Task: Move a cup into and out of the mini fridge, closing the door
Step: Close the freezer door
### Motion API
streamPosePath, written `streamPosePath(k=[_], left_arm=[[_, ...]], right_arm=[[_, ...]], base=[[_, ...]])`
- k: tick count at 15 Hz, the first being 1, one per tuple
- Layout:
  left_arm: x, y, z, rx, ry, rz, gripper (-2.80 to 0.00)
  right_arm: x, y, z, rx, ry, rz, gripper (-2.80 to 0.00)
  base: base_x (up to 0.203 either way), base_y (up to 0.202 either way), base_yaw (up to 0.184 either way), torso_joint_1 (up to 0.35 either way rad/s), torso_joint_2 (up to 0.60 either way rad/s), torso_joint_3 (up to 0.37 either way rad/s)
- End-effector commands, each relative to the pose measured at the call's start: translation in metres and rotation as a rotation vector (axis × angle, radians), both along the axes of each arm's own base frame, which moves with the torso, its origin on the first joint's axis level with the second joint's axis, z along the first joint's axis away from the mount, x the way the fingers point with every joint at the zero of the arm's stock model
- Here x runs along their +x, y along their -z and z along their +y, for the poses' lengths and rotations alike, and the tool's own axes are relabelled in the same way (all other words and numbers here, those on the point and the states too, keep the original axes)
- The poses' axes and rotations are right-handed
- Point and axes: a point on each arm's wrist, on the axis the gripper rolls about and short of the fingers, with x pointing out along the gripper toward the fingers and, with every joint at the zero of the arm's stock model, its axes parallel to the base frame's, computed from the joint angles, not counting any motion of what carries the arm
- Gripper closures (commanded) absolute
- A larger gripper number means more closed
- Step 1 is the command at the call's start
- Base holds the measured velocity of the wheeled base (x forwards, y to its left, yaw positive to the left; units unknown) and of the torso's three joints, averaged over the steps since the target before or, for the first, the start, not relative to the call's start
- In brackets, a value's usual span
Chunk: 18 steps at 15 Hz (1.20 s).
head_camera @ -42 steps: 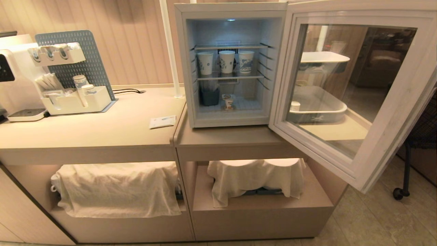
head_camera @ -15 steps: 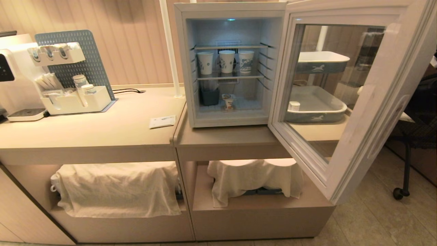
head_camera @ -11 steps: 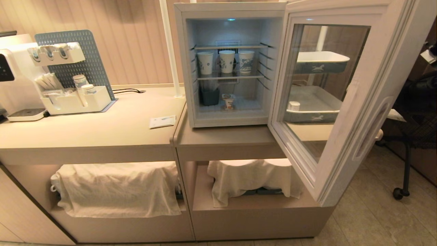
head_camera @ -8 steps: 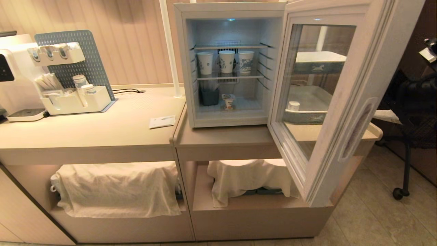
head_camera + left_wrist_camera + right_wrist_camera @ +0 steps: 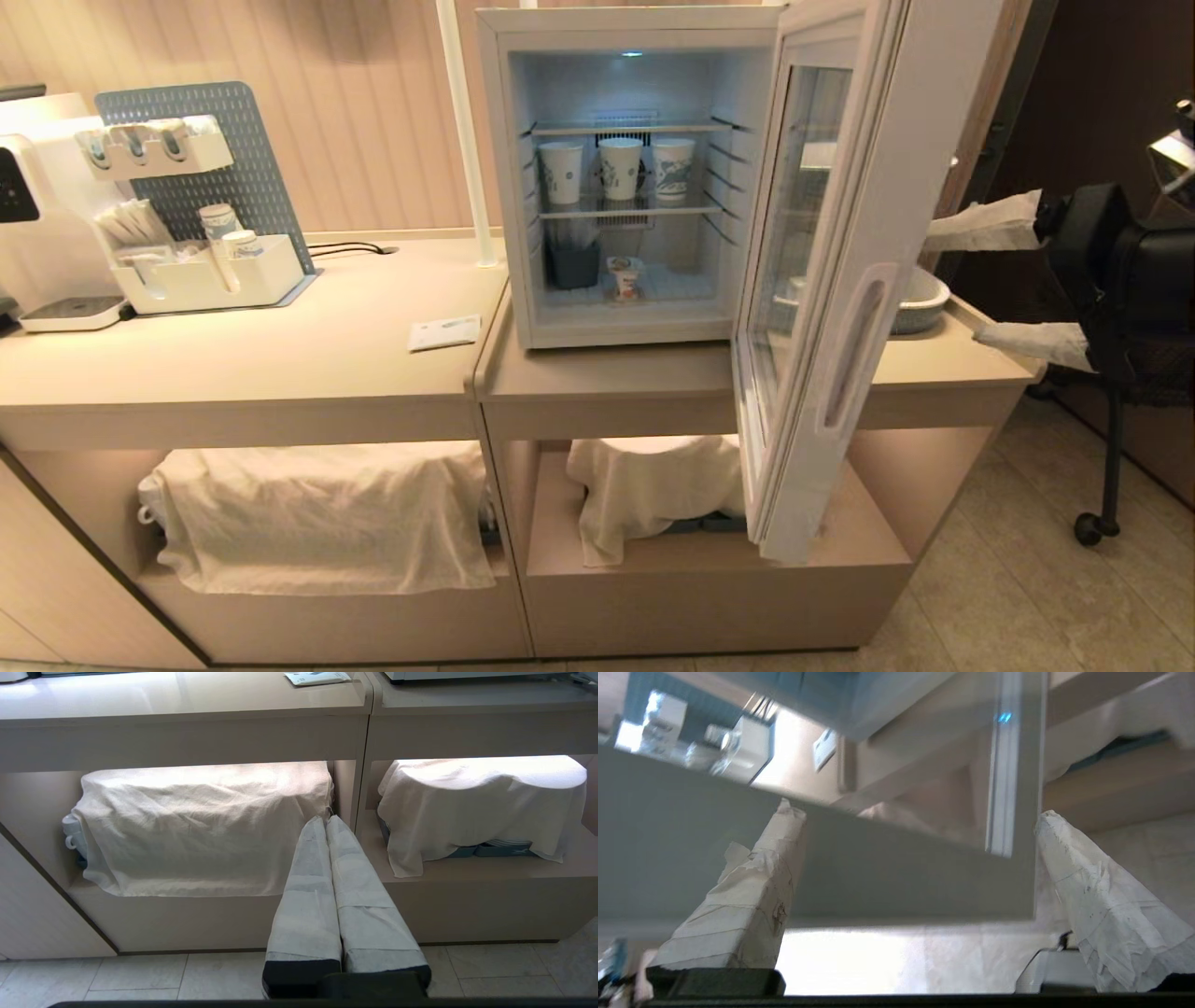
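The mini fridge (image 5: 627,177) is positioned on the right-hand section of the counter (image 5: 280,355), with its interior lit. The cup (image 5: 626,277) is located upright on the floor of the lowest compartment, near the centre, just beside a dark container (image 5: 572,264) on its left. Three taller paper cups (image 5: 620,169) are seen in a row on the shelf above it.

The door (image 5: 840,280) is hinged at the fridge's right edge and is seen partly swung, nearly edge-on in the head view, with its oval recessed handle (image 5: 851,353) facing outward to the right.

The right gripper (image 5: 999,280) is located at the right of the head view, on the outer side of the door, level with the handle area. Its two wrapped fingers (image 5: 985,227) are held wide apart and nothing is clamped between them. Whether a fingertip touches the door cannot be told. In the right wrist view, the door frame (image 5: 878,877) is seen spanning the gap between the fingers (image 5: 752,896). The cup is thus well apart from this gripper, with the door standing between the two.

The left gripper (image 5: 325,820) is seen in the left wrist view only, pointed at the cloth-covered lower shelves (image 5: 205,826), with its fingers pressed together and empty.
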Motion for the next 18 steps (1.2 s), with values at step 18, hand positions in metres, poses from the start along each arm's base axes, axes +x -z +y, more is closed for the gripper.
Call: streamPosePath(k=[18], left_arm=[[0.000, 0.000, 0.000, 0.000, 0.000, 0.000, 0.00]], right_arm=[[-0.130, 0.047, -0.051, -0.528, -0.102, -0.261, -2.80]], base=[[0.000, 0.000, 0.000, 0.000, 0.00, 0.000]])
